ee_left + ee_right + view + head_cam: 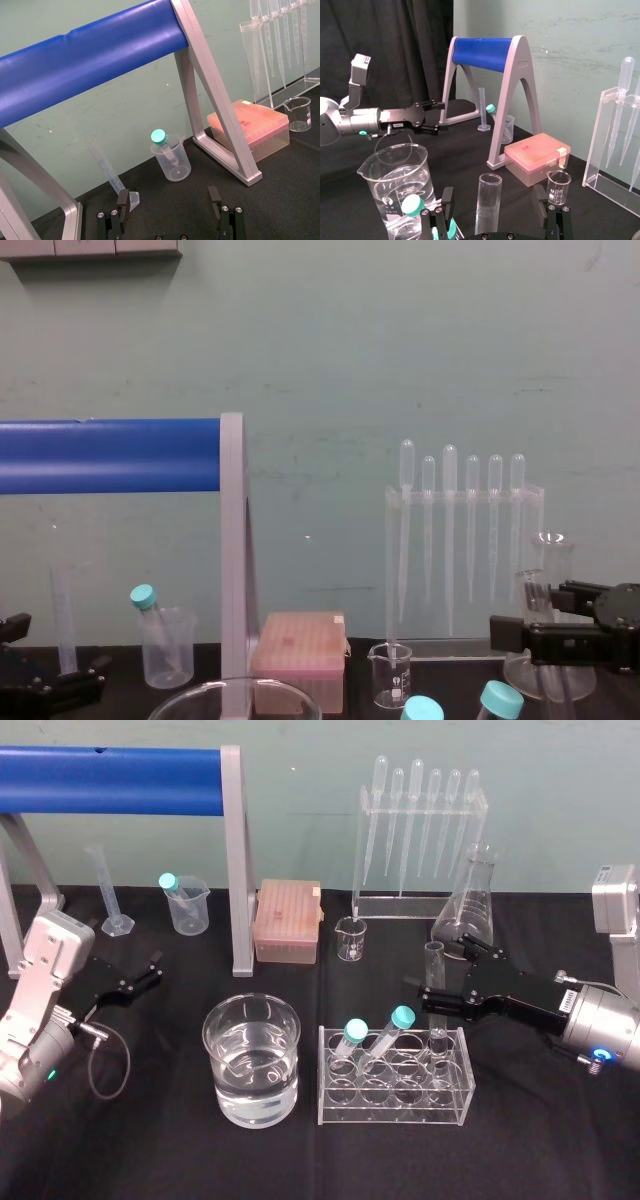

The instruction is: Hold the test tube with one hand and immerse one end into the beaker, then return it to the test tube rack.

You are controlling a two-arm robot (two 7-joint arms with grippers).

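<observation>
Glass, clear and uncapped, the tube point(435, 982) stands upright at the right end of the rack point(395, 1117), in the back row as far as I can tell. The right claw point(440, 970) reaches in from the right at the height of the tube's upper part, its jaws spread with one on either side of the glass. From the right wrist the tube point(489, 202) rises between the two fingers point(540, 196), with a gap showing on both sides, so nothing is gripped.

The beaker point(213, 1025), holding water to about halfway, sits on the black cloth just left of the rack and near the front. Two teal-capped tubes point(352, 1035) lean in the rack's left holes.

The left claw point(143, 976) hangs low over the cloth at the far left, well apart from the beaker. Its jaws are parted and hold nothing. From its own wrist it point(168, 197) faces a plastic cup point(173, 163) with a capped tube in it.

Along the back stand a blue roller point(110, 766) on grey legs, a pink tip box point(287, 922), a small beaker point(351, 938) and a pipette stand point(420, 840). A flask point(468, 910) is just behind the right claw.
</observation>
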